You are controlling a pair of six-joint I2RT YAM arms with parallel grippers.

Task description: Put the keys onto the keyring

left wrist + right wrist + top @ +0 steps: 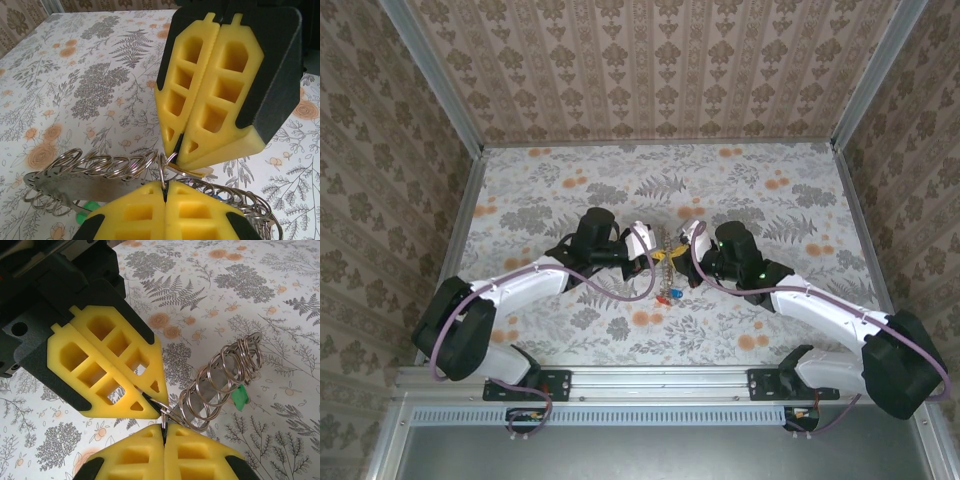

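The left gripper (165,189) has its yellow fingers pressed flat together at the bottom centre of its wrist view, with a thin wire loop of the keyring (220,382) rising out of the seam. The right gripper (164,429) is clamped the same way at the bottom of its own view, on a wire loop at almost the same spot, so the two sets of fingertips meet nearly tip to tip. Just below the right gripper's tips in the left wrist view sits a pale orange sliver (200,172) (too hidden to say whether it is a key head). From the pinch the keyring runs outward as a curved string of small metal rings, towards the lower left of the left wrist view and the right of the right wrist view, held above the flowered table (280,300). A green key (241,396) hangs close against its far end, apparently already threaded on, though the join itself cannot be made out. In the top view, two keys (668,297), one red and one blue, show just below the grippers, close against the lower end of the keyring. The task looks begun, but whether those two are threaded cannot be made out.
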